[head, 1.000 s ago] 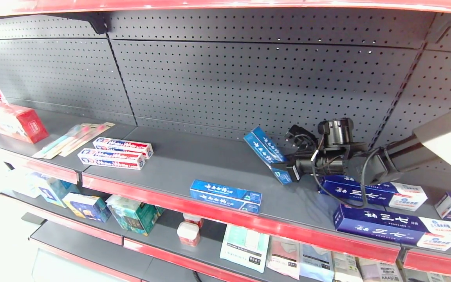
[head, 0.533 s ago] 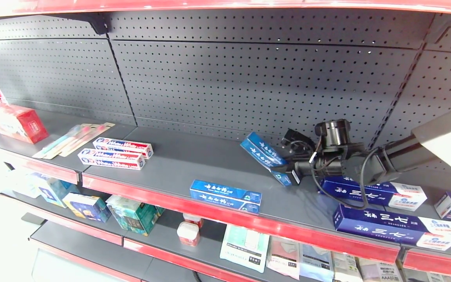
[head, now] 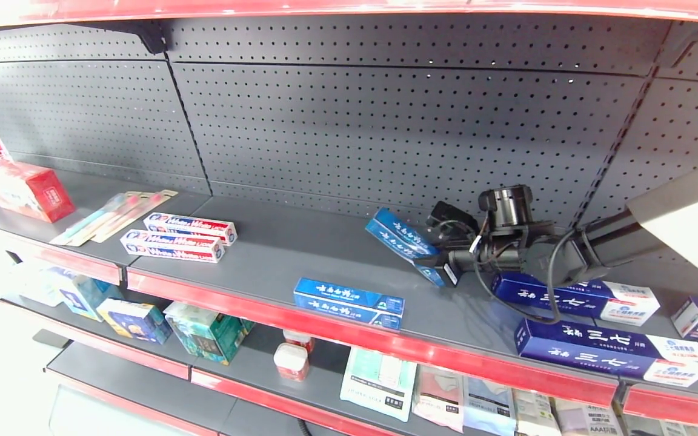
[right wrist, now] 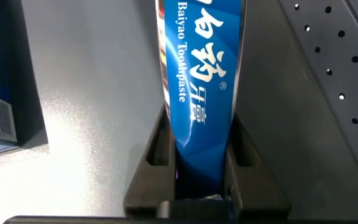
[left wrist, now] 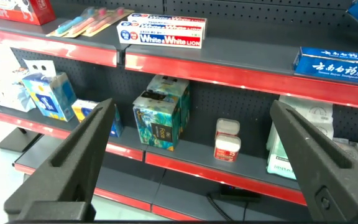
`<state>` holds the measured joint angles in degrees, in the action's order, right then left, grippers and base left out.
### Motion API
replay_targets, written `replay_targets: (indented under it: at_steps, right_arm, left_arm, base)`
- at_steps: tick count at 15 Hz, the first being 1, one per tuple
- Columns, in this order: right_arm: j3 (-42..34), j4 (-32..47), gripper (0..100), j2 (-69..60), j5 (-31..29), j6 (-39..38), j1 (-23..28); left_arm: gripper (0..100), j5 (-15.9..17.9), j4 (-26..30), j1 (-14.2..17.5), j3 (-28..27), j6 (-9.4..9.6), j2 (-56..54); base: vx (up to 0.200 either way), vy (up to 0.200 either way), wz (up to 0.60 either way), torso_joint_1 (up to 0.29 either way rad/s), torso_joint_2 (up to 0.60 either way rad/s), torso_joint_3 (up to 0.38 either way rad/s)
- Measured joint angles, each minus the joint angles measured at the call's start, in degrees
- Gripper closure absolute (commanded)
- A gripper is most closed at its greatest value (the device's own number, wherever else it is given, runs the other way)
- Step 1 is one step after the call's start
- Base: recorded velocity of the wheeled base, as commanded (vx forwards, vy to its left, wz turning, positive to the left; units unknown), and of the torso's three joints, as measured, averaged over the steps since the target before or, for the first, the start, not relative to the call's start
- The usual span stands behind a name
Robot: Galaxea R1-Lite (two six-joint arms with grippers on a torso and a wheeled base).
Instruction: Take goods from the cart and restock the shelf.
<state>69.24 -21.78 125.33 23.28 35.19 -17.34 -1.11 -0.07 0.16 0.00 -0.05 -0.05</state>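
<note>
Right fingers [right wrist: 157, 152], clenched on a toothpaste box [head: 400, 239], had swung it toward nine o'clock and lower over the shelf [head: 300, 248], nearing set-down; left fingers [left wrist: 79, 149] hung spread, empty.

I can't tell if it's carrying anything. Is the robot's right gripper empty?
No, the right gripper is shut on a blue toothpaste box, squeezing one end of it from both sides.
</note>
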Motion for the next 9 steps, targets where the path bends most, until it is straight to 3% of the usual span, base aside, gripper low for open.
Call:
replay_targets:
  at_steps: [9]
  right_arm:
    - [-1.0, -0.1, 100, 0.5, 1.0, 5.5, -0.3]
  left_arm:
    - [0, 0.0, 0.0, 0.0, 0.0, 0.00, 0.0]
  base:
    - [0.000, 0.000, 0.00, 0.000, 0.00, 0.000]
